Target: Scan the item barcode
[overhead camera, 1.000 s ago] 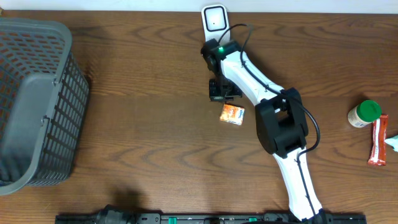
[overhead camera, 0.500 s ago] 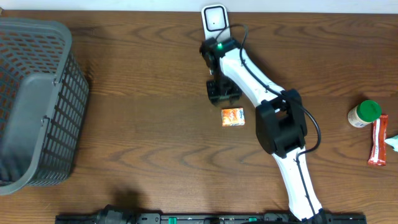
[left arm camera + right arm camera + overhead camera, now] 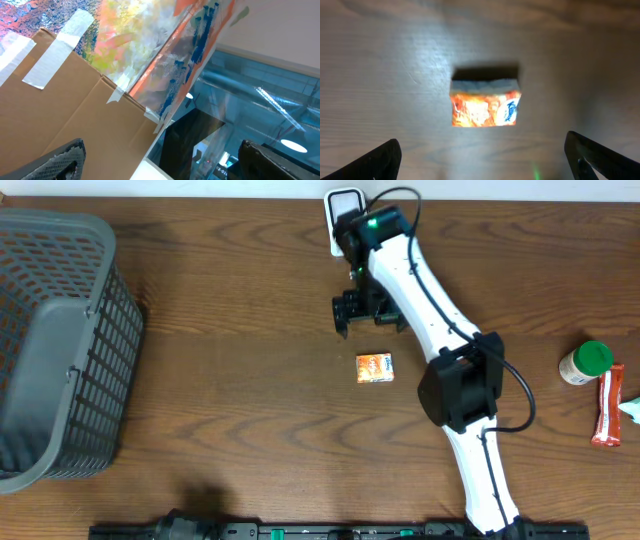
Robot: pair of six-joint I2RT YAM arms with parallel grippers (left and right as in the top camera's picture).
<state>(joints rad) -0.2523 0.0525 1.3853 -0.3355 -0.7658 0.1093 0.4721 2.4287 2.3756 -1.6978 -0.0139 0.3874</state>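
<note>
Lying flat on the brown wooden table, the small orange packet sat near the middle of the surface with its printed face up, touched by neither arm. The right gripper hung just past it on the far side, clear of it. In the right wrist view its fingers stood wide apart at the two lower corners, gripping nothing. Between and beyond them lay bare wood and the packet, brightly lit, with a dark shadow along its far edge. Blue lettering showed at the packet's right end, too blurred to read.

From the near edge the right arm's white links reached across the table toward the white scanner at the far edge, and the arm covered part of that scanner. A grey mesh basket stood at the left end, well apart from the packet. At the right end a green-lidded jar stood just beside a red snack bar.

The left gripper did not show from overhead. Its own camera faced away from the table — toward a taped cardboard box and a brightly coloured sheet. Its dark fingers sat at both lower corners of that view, spread wide and holding nothing.
</note>
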